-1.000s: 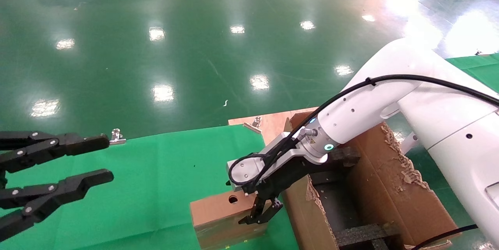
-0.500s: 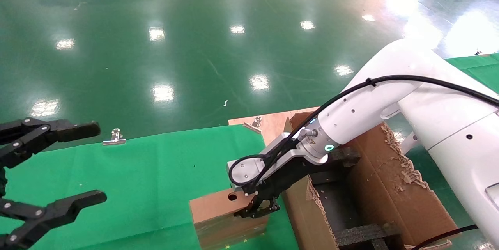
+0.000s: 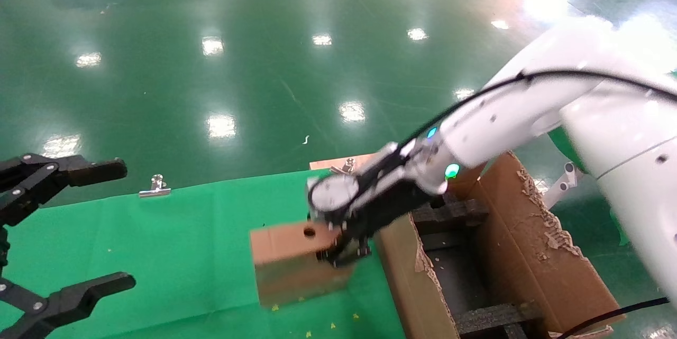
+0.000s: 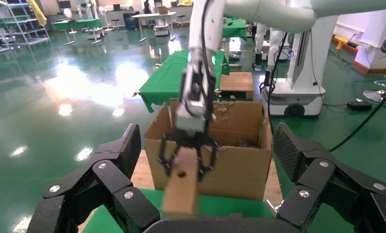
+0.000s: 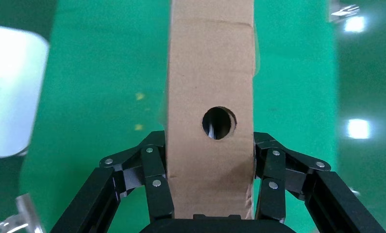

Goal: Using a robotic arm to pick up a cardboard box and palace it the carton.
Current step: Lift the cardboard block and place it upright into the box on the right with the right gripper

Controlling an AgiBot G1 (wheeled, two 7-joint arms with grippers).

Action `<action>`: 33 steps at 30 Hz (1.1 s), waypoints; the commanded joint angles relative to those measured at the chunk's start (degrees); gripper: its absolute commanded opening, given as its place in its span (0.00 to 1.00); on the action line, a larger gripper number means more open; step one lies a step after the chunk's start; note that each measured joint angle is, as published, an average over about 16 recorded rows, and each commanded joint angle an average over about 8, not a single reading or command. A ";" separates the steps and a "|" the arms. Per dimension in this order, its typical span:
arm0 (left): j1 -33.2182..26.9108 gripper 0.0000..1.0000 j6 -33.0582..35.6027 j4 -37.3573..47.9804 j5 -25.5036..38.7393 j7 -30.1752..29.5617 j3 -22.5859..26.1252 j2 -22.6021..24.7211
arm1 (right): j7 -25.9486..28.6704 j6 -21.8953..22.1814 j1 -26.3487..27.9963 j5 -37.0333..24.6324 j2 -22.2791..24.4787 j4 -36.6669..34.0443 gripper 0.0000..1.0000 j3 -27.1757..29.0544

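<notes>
Right gripper (image 3: 341, 252) is clamped on the cardboard box (image 3: 293, 262), fingers (image 5: 154, 177) pressed flat on both broad sides near the end w/ the round hole. Box hangs clear above the green cloth (image 3: 185, 238), just left of the carton (image 3: 529, 254), not inside it. White arm (image 3: 502, 117) reaches down and across from the right, wrist bent toward the cloth, green ring light lit. Arm and gripper look smeared in the head view, so exact fingertip edges are hard to make out there. Left gripper (image 3: 100, 225) sits at the far left w/ fingers spread wide, holding nothing, partly cut off by the frame. Carton's near corner is cropped too; black foam bars (image 3: 449, 214) show inside.
</notes>
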 commanded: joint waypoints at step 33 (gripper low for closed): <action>-0.01 1.00 0.00 0.00 -0.01 0.01 0.02 -0.01 | -1.82 -1.36 24.71 13.51 22.24 -7.52 0.00 -13.77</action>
